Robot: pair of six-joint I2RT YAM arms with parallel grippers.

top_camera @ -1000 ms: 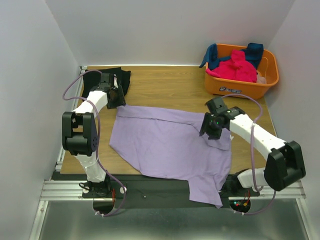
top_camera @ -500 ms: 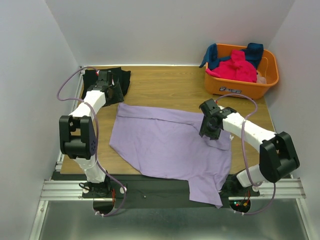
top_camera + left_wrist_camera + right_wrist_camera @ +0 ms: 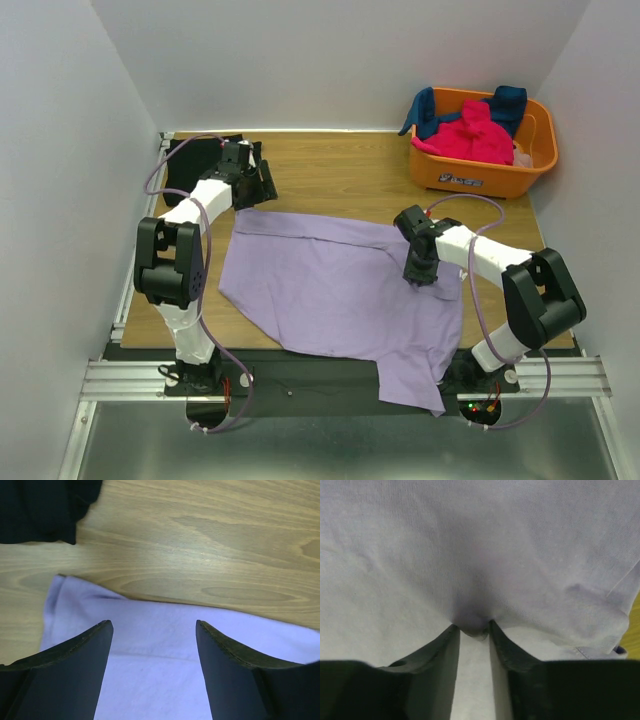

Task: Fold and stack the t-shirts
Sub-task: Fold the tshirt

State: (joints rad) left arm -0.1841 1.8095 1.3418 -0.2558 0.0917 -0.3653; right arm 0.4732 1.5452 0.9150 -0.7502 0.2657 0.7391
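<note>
Left gripper (image 3: 152, 625) was wide open over the far-left corner of lavender shirt (image 3: 330, 290). Right gripper (image 3: 471, 626) pinched a small fold on its right side. Shirt lay spread mid-table, black shirt (image 3: 190, 155) far left.

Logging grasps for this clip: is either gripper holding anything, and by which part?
The right gripper pinches a small pucker of the purple shirt near its right edge. The left gripper hangs open over its far-left corner, holding nothing.
</note>
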